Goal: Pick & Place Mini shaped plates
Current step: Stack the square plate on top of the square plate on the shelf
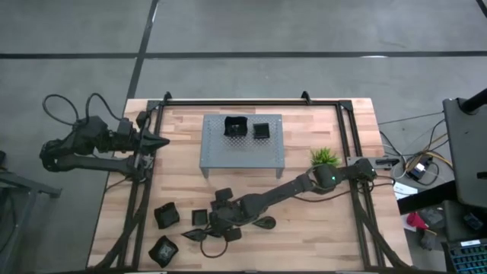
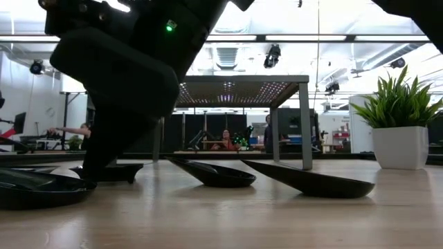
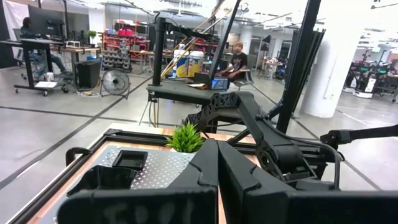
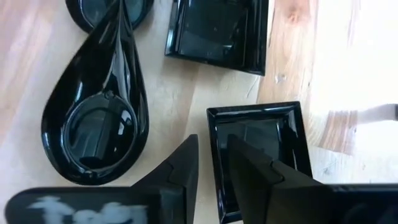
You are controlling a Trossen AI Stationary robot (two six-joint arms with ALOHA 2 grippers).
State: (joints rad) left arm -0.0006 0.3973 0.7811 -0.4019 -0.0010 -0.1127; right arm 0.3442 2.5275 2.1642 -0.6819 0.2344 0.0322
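The right arm is reaching across the wooden table (image 1: 319, 221) toward its near left part, where the right gripper (image 1: 217, 223) is hanging low among a cluster of small black dishes. In the right wrist view its fingers (image 4: 180, 168) are standing a little apart, straddling the near rim of a square plate (image 4: 258, 149): one finger is outside the rim and the other is over the dish's inside, though whether the pads are actually pressing on the rim cannot be told. Just beside that plate a teardrop plate (image 4: 93, 124) is lying flat on the wood, its pointed end running toward another teardrop plate (image 4: 217, 31) farther off. More dishes are lying around the gripper in the high view, including a leaf-shaped plate (image 1: 264, 224) on its right and two square ones (image 1: 167, 216) nearer the table's left edge (a further one (image 1: 164, 249) is sitting at the near corner). On the grey perforated rack (image 1: 242, 156) at the table's middle, two square plates (image 1: 235, 126) are resting side by side near its far edge. A small green plant (image 1: 324, 157) is standing just right of the rack. The left gripper (image 1: 156, 141) is waiting at the table's left edge, raised above the wood, with its fingers pressed together and holding nothing.
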